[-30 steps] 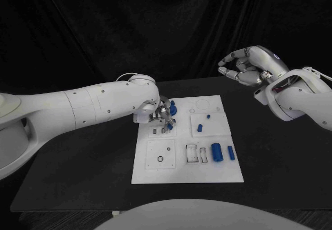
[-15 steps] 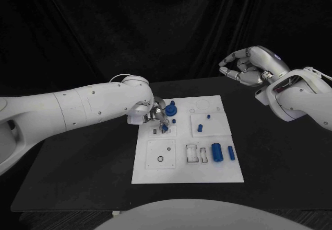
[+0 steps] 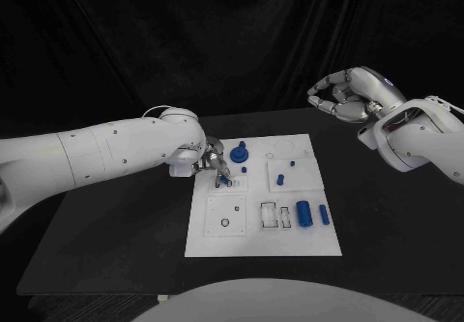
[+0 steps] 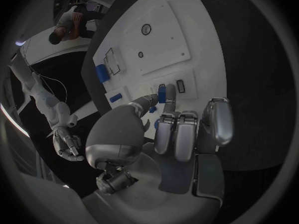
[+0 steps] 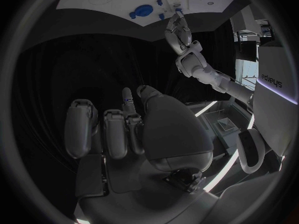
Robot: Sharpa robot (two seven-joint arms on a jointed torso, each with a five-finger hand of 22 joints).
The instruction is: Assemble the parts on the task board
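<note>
The white task board (image 3: 261,245) lies in the middle of the black table. My left hand (image 3: 214,161) hovers at the board's far left part and pinches a small blue peg (image 3: 224,179) between thumb and a finger, over a pair of small slots. The left wrist view shows the same peg (image 4: 162,92) at the fingertips, above the board (image 4: 168,30). A round blue part (image 3: 241,155) stands just right of that hand. My right hand (image 3: 345,92) is raised beyond the board's far right corner, fingers curled in on nothing.
On the board a short blue peg (image 3: 280,179) stands mid-right, and a thick blue cylinder (image 3: 302,213) and a thinner one (image 3: 323,214) lie at the near right. A square plate with a hole (image 3: 225,216) sits at the near left.
My left arm and hand have shifted a little to the left with the small peg, uncovering more of the round blue part. The right hand has stayed where it was.
</note>
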